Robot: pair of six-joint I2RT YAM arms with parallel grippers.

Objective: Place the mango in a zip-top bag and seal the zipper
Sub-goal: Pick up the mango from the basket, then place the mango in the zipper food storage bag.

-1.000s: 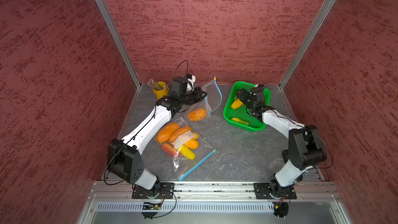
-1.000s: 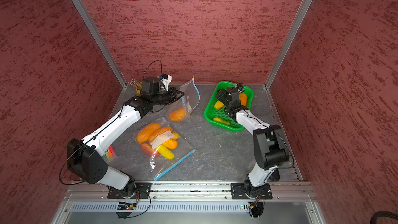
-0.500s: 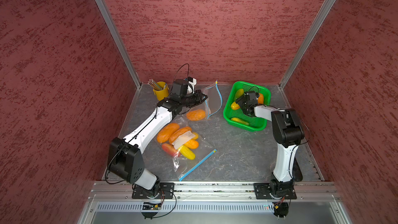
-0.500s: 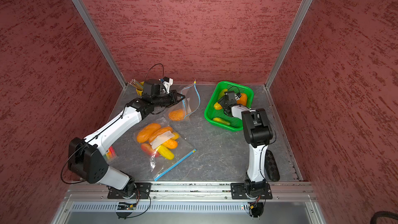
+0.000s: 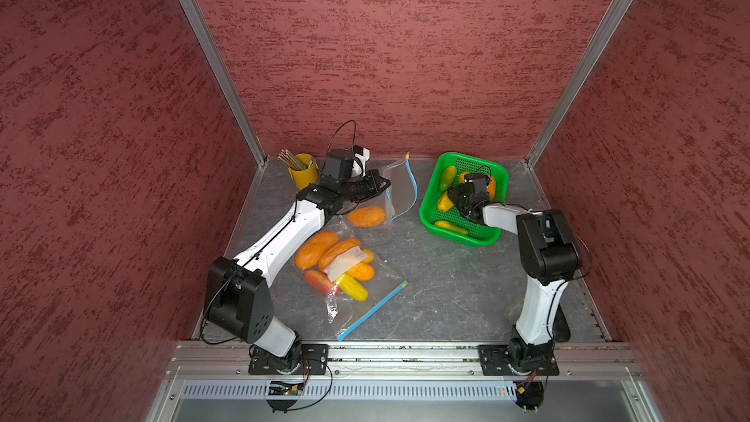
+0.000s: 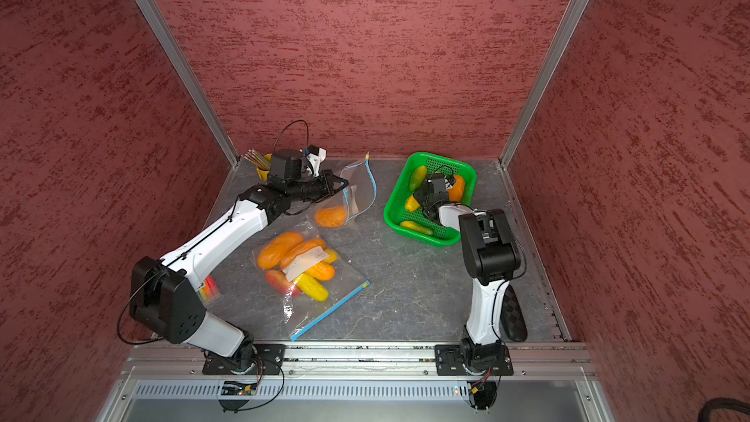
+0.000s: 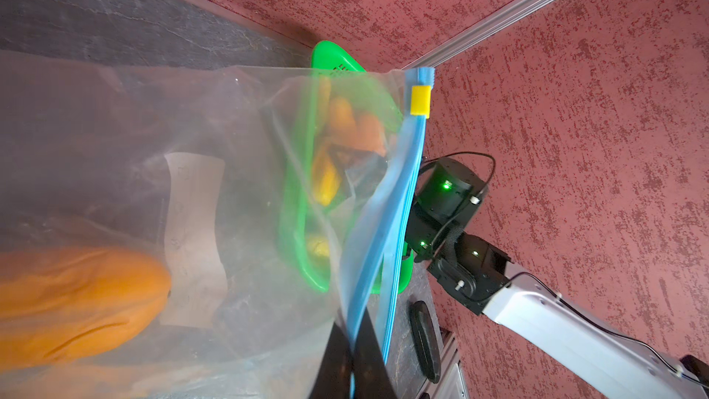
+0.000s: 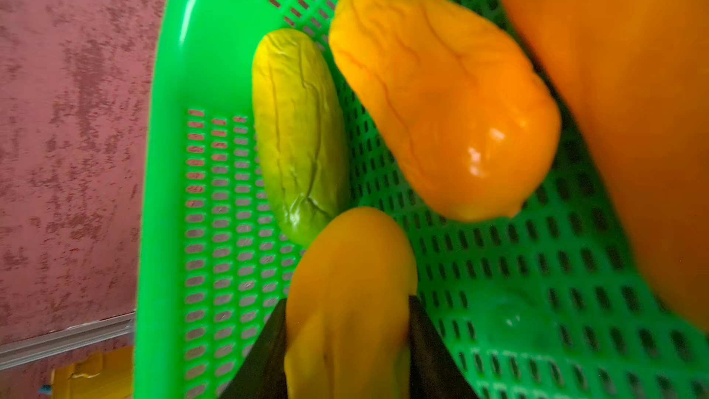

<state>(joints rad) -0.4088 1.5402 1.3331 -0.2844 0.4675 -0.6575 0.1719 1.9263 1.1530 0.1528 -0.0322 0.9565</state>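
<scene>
Far right on the table (image 5: 446, 294), inside the green basket (image 5: 427, 205), R gripper (image 8: 348, 303) had both fingers pressed vs. the flanks of a mango (image 8: 349, 259): jaws partway in, fruit filling the gap. Mango was yellow-orange, smooth & glossy w/ faint wrinkles. It lay on the basket's perforated floor beside a green mango (image 8: 299, 136) & a bigger orange-yellow one (image 8: 441, 109). L gripper (image 7: 351, 343) was fully closed on the zip-top bag (image 7: 230, 140), pinching its blue zipper strip (image 7: 399, 193) about midway along one side. The yellow slider (image 7: 420, 99) sat at one end. Bag hung open-mouthed just beside the basket in both top views, w/ an orange mango (image 5: 366, 216) inside at its bottom. Nearer the front, a 2nd bag (image 5: 379, 298) of fruit lay flat.
</scene>
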